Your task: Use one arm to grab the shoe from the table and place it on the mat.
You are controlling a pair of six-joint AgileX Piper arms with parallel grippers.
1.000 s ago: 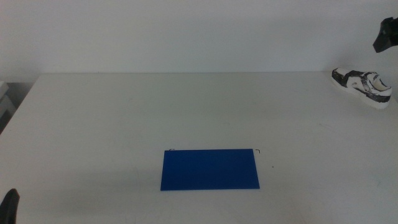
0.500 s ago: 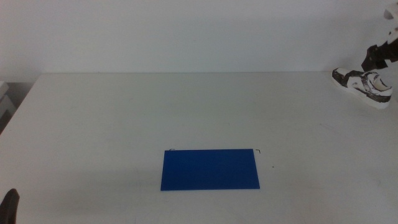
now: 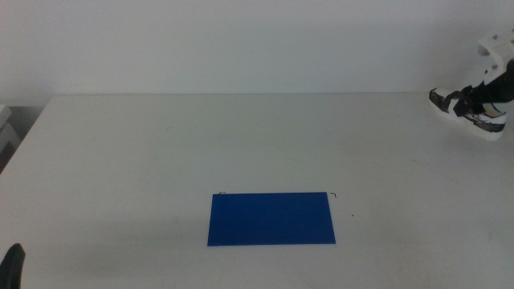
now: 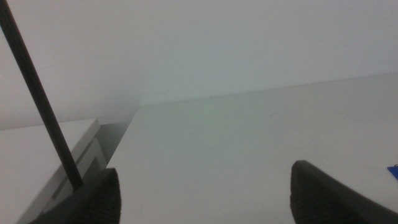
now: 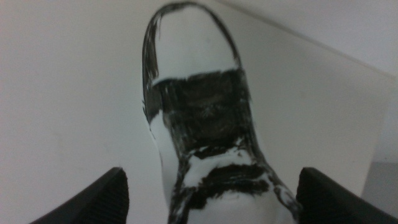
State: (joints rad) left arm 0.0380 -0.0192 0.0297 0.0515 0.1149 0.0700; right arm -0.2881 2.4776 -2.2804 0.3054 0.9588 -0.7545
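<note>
My right gripper hangs right over the sneaker at the table's far right corner, jaws spread wide, one to each side. Its long axis runs straight away from my wrist, toe leading. The blue mat lies well apart, near the front middle. My left gripper waits by the front left edge, open
</note>
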